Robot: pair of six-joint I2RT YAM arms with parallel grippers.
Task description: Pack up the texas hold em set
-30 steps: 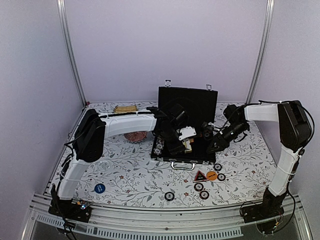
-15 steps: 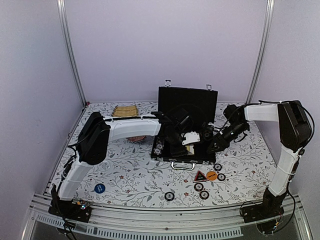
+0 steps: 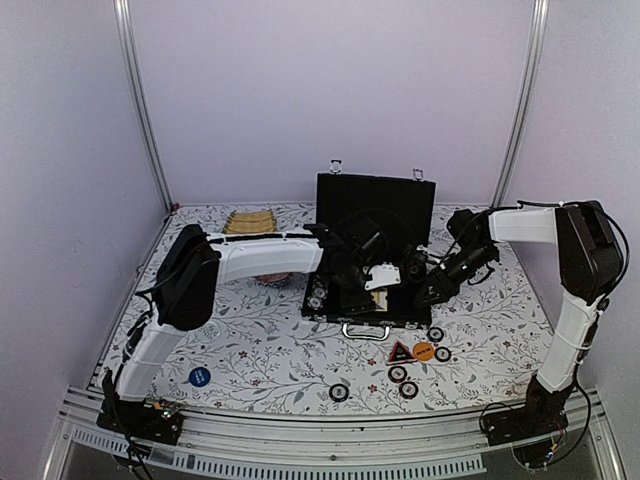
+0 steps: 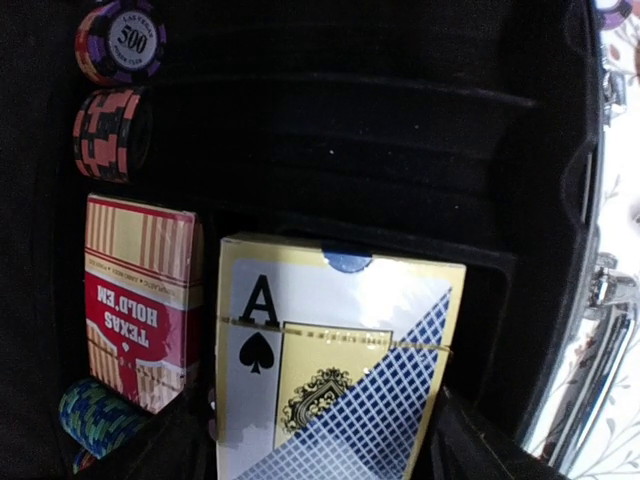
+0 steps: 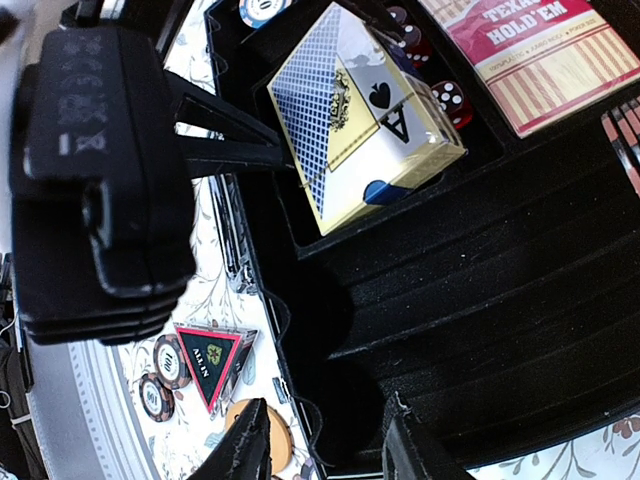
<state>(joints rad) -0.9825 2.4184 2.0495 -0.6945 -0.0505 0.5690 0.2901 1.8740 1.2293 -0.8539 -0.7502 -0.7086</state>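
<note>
The black case [image 3: 372, 203] of the texas hold em set lies open with its lid upright. My left gripper [image 3: 372, 282] reaches into it, opening around a blue ace-of-spades card deck [image 4: 330, 360]. The deck's far end is down in a compartment and its near end is raised. A red deck [image 4: 140, 300] lies beside it, with stacked chips [image 4: 112, 133] in the slots. My right gripper [image 5: 330, 445] hangs open and empty over the case's front right corner. On the table lie a red triangle [image 3: 401, 351], an orange disc [image 3: 424, 351], a blue disc [image 3: 199, 376] and loose chips [image 3: 339, 392].
A pink-red woven ball [image 3: 268, 272] sits left of the case, partly under the left arm. A tan slatted mat [image 3: 250, 219] lies at the back left. Red dice [image 5: 448, 100] sit in the case by the decks. The case's silver handle [image 3: 366, 329] faces the arms.
The left gripper has moved right and lower into the case with the blue deck, which now points into a compartment. The right arm has stayed put.
</note>
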